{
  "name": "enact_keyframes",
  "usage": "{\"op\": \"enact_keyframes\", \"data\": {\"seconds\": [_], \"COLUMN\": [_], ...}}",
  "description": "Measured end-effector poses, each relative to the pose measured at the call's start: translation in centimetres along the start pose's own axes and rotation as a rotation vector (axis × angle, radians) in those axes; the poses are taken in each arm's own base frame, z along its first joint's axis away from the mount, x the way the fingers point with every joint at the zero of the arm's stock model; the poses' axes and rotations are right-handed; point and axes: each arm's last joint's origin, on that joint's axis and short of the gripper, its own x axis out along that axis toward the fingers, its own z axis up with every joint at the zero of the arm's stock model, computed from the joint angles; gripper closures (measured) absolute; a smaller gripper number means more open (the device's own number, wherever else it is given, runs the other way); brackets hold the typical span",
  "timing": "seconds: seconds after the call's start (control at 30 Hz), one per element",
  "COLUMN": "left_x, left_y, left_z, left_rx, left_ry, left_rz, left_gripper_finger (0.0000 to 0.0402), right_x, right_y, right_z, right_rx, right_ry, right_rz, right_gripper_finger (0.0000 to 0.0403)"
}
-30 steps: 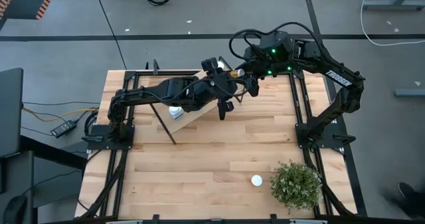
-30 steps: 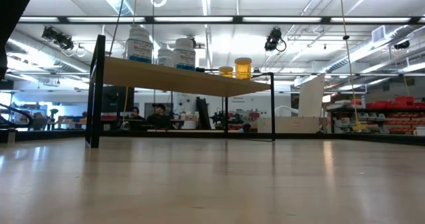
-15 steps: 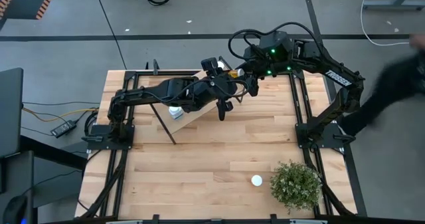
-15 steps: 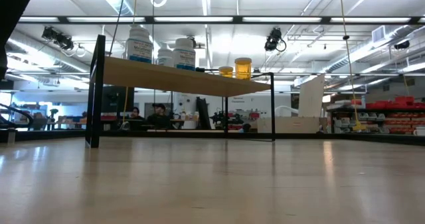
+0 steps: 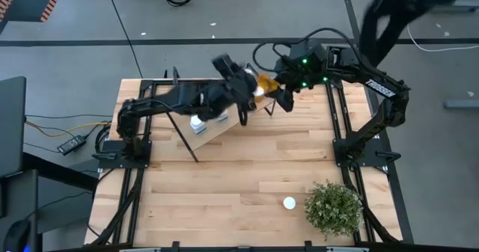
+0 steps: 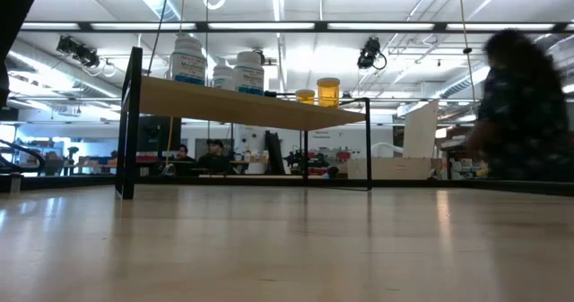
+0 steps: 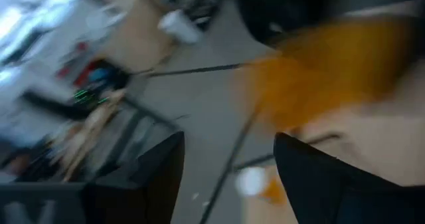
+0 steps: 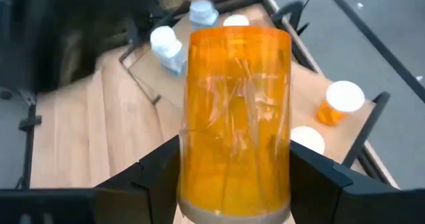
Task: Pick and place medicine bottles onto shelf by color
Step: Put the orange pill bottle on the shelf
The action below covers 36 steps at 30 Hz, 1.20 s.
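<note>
Your right gripper [image 8: 232, 177] is clamped on an orange bottle [image 8: 238, 117], held upside down above the far right end of the shelf [image 5: 217, 132] — that is the orange end, where 2 orange bottles [image 6: 328, 90] already stand, so the carry matches the colour sort. On the left end of the slanted board stand the white bottles [image 6: 188, 58], at least 3 by the low view, grouped away from the orange ones. 1 flat white disc lies on the tabletop [image 5: 224, 185] near the potted plant [image 5: 333, 207], well apart from both arms.

Your left gripper [image 7: 226, 184] shows a gap between its fingers and nothing in it; the picture is smeared, but it looks open.

Against the frame 1 second ago, the left arm has moved only slightly, still near the spot where both grippers met over the shelf's right end — my reading is a handover still under way. The right arm has barely moved. A person [image 6: 525, 105] has come into view beyond the table's right side.
</note>
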Motion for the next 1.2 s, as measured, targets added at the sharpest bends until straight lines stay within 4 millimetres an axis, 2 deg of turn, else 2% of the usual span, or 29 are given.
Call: {"op": "enact_keyframes", "data": {"seconds": [0.13, 0.37, 0.6, 0.77, 0.87, 0.97, 1.1, 1.2], "left_x": [0.1, 0.0, -0.2, -1.3, -1.6, -1.6, -1.6, -1.6], "left_y": [0.6, 0.0, 0.0, 1.7, 1.8, 1.4, 1.2, 1.2], "left_z": [-0.3, -0.3, -1.6, -2.1, -2.1, -2.1, -2.0, -2.0], "left_rx": [-0.027, 0.008, 0.131, -0.004, -0.118, -0.19, -0.229, -0.26], "left_ry": [0.038, 0.038, 0.128, 0.13, 0.114, 0.11, 0.11, 0.109], "left_rz": [0.088, 0.053, 0.081, 0.073, 0.005, -0.068, -0.106, -0.107], "left_gripper_finger": [0.0158, 0.0157, 0.0163, 0.0176, 0.0183, 0.0188, 0.0195, 0.02], "right_x": [0.1, 0.0, 0.0, -0.1, -0.1, -0.1, -0.1, 1.3], "right_y": [0.1, 0.0, 0.0, 0.0, 0.0, -0.1, -0.4, -0.5], "right_z": [0.0, 0.1, 0.2, 0.2, 0.1, -0.8, -3.3, -4.8], "right_rx": [-0.018, -0.034, -0.033, -0.022, 0.013, 0.073, 0.142, 0.183], "right_ry": [0.006, -0.013, -0.02, -0.026, -0.015, 0.086, 0.349, 0.469], "right_rz": [-0.001, -0.015, -0.02, -0.019, -0.016, -0.003, -0.045, -0.024], "right_gripper_finger": [0.0182, 0.0184, 0.0175, 0.0178, 0.0176, 0.0175, 0.0175, 0.0175]}}
